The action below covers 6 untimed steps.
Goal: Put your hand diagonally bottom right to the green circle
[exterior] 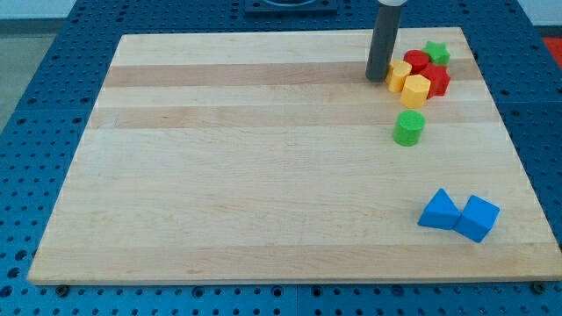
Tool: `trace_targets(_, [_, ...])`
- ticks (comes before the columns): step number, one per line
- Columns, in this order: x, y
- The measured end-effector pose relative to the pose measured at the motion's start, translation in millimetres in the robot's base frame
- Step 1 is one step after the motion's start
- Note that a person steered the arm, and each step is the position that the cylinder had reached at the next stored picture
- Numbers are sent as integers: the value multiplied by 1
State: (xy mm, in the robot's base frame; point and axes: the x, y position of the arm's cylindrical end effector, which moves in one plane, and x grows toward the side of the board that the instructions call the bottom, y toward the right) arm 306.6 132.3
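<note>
Inspection of the wooden board (pixel 263 175) from my remote station finds my tip (pixel 377 79) resting near the view's top right, at the lower end of the dark rod (pixel 384 39). The rod carries no jaws, so it neither opens nor holds anything. My tip stands just left of a tight cluster of blocks, close beside or touching the nearer yellow block (pixel 399 75); contact cannot be confirmed.

The cluster consists of that yellow block, a second yellow block (pixel 415 89), a red block (pixel 416 61), another red block (pixel 437 81) and a green star (pixel 436 53) at its upper right edge.

The green circle (pixel 408 128), a short cylinder, sits apart from the cluster, just below it. My tip lies above and to the left of this cylinder.

Two blue pieces lie well apart from the rest near the view's bottom right: a blue triangle (pixel 439 211) and a blue cube (pixel 479 218), touching each other.

The board rests on a blue perforated table (pixel 35 132).
</note>
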Motion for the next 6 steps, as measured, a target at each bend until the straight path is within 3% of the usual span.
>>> trace_targets(2, [25, -20])
trace_targets(4, [99, -43])
trace_targets(6, [159, -14])
